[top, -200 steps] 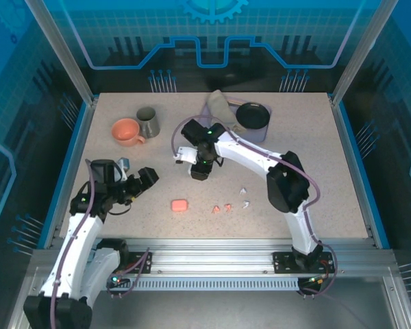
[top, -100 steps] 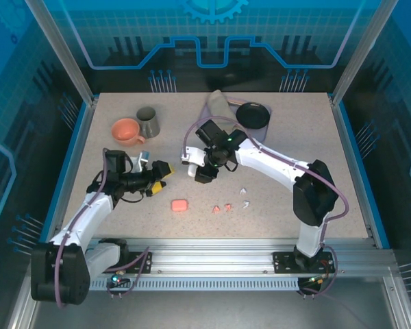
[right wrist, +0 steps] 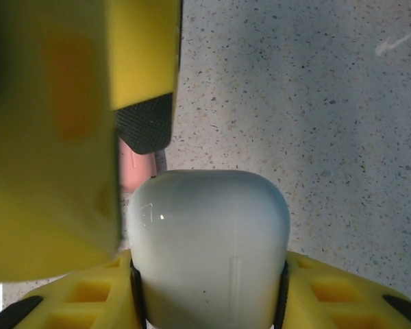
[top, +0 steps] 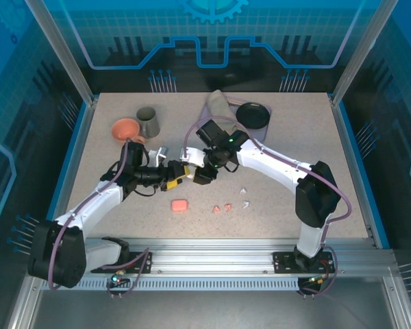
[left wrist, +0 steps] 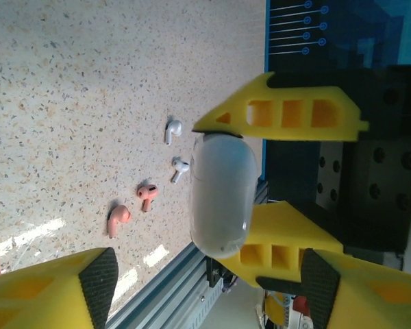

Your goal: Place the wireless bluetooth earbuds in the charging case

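Earbuds (top: 228,206) loose on the speckled table (top: 342,185), nearest the arm bases: two salmon-pink side by side, two white just to their right, none in a case. Pink case (top: 179,205) lying to their left, apart from them. Farther in, white case (left wrist: 222,185) clamped between the fingers of the right gripper (right wrist: 209,295); left gripper (top: 174,181) reaching for it too, fingers still wide apart but closing on it. At the far end: orange cup (top: 125,129), grey cup (top: 148,122), black dish (top: 252,115).
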Controlling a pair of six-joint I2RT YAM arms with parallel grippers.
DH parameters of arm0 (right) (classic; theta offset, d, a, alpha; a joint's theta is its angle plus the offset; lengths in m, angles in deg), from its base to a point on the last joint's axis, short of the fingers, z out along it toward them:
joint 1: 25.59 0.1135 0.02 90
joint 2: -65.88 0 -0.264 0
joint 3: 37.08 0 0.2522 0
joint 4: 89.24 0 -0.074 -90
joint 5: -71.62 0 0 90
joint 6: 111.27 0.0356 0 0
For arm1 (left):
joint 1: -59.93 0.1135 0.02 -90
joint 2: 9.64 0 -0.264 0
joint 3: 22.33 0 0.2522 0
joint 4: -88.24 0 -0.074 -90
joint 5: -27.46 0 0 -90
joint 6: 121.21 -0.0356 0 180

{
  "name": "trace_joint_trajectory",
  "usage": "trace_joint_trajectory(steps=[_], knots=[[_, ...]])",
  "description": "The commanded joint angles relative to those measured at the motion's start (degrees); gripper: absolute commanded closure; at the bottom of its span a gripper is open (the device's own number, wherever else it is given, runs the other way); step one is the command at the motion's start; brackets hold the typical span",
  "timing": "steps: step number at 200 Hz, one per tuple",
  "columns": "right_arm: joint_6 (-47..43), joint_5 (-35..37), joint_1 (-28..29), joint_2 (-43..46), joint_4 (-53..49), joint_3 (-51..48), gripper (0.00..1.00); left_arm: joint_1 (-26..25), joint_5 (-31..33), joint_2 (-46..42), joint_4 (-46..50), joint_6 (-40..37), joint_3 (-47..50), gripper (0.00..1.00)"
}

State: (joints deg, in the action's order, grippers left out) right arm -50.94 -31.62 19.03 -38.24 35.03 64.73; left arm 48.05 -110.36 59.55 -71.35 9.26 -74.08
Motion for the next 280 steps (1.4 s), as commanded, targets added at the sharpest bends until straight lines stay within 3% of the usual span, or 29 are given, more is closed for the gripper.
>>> trace_joint_trajectory(steps=[1, 25, 55, 135, 185, 235, 280], knots=[[-0.87, -4.27, 0.51, 1.89, -1.16, -0.43, 0.62, -1.09, 0.5, 1.5, -0.81, -0.72, -2.45, 0.29], [-0.7, -5.71, 0.61, 1.31, -1.83, -0.07, 0.62, -2.0, 0.6, 2.73, -0.86, -1.34, -3.61, 0.35], [-0.56, -6.07, 0.77, 0.5, -2.4, 0.5, 0.62, -2.55, 1.19, 3.74, -0.02, -2.01, -4.86, 0.51], [1.15, -7.29, 0.16, -0.63, -2.45, 2.0, 0.6, -2.89, 2.23, 2.33, 2.49, -4.61, -5.07, 0.82], [1.91, -9.33, -1.54, 2.05, -1.04, 0.7, 0.37, -2.97, 4.86, -0.72, 2.78, -8.58, -4.81, 0.89], [2.76, -12.91, -4.6, 10.71, 3.66, -6.42, 0.09, -4.15, 11.28, -5.85, 2.36, -16.99, -3.88, 0.95], [5.77, -14.09, -8.24, 20.69, 10.73, -15.58, 0.02, -6.88, 12.25, -10.77, -2.53, -27.17, -2.24, 1.0]])
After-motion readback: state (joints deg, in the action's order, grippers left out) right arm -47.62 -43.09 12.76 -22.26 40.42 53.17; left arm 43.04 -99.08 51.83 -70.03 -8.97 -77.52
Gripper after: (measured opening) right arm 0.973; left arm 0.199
